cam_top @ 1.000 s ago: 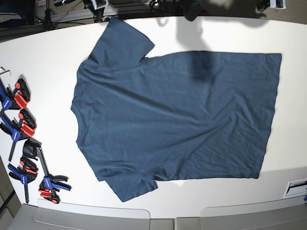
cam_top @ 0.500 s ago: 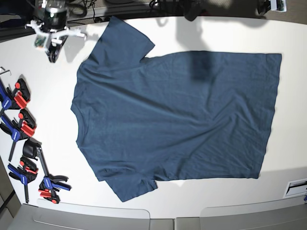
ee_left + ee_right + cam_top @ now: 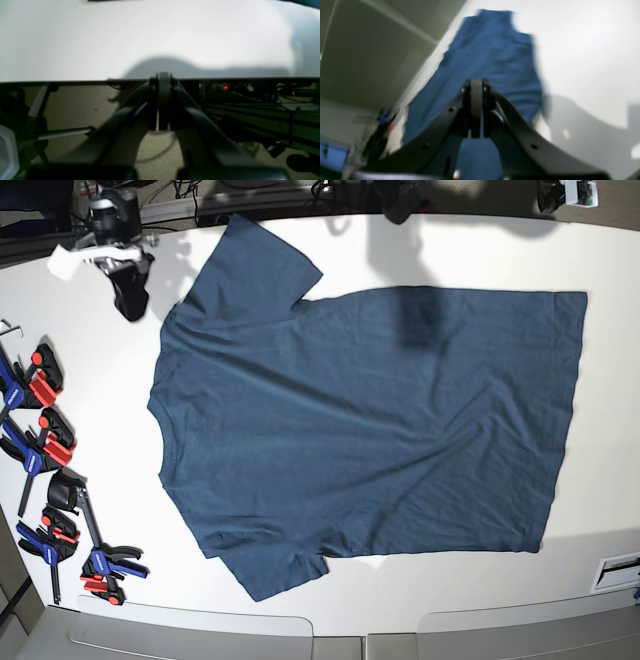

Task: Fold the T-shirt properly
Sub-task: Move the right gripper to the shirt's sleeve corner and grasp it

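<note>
Base view, nearest edge first: a row of red and blue clamps (image 3: 45,480) is seen along the left margin of the white table (image 3: 90,380), and beyond them the T-shirt (image 3: 370,420) is spread flat, unfolded, over most of the tabletop. Its long axis runs across the picture — collar toward the clamps on the left, hem on the right, one sleeve toward the near edge and the other toward the far edge. At the far left corner the right gripper (image 3: 131,298) hangs over bare table, just beside the far sleeve and apart from the cloth. In the right wrist view its fingers (image 3: 476,100) are pressed together on nothing, with the blue fabric stretching ahead of them. The left gripper (image 3: 163,100) is partly cut off at the far edge of the base view, near the top-right corner; in its own wrist view it is likewise closed and empty, poised at the table's edge with almost no cloth before it. The right arm is judged the nearer to the shirt, so the sleeve-and-shoulder end would likely be reached first, once the jaws are parted.
</note>
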`<state>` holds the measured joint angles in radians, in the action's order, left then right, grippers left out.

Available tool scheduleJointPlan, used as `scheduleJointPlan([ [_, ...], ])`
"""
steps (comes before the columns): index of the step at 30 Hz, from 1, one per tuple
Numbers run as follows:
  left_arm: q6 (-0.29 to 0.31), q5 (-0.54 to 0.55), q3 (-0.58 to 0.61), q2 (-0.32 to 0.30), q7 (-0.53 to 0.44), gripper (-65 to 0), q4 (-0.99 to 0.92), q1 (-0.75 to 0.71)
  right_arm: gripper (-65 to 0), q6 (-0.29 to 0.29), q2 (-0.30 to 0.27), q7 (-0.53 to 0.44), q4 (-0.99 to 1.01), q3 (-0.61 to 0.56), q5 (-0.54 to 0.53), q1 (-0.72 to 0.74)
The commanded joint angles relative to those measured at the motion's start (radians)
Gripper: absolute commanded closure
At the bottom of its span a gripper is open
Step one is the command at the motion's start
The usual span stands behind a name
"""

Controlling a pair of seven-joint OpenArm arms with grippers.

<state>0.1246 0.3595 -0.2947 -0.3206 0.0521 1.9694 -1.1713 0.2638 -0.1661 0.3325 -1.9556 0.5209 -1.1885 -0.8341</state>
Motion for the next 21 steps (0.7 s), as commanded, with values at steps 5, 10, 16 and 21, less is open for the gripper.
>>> scheduleJointPlan([
  [5,-0.001,-0.002,-0.006,-0.004,-0.021,0.0,0.013,0.003,0.0,0.013,-0.012,0.016,0.190,0.047,-0.062,0.043],
  [10,-0.001,-0.002,-0.006,-0.004,-0.022,0.0,0.013,0.009,0.0,0.013,-0.011,0.049,0.230,0.049,-0.045,0.051],
  [16,-0.002,-0.002,-0.006,-0.003,-0.022,0.0,0.013,0.010,0.0,0.013,-0.011,0.031,0.230,0.049,0.068,0.073],
  [21,-0.002,-0.002,-0.006,-0.003,-0.021,0.0,0.013,0.014,0.0,0.013,-0.011,0.029,0.230,0.048,0.113,0.098],
])
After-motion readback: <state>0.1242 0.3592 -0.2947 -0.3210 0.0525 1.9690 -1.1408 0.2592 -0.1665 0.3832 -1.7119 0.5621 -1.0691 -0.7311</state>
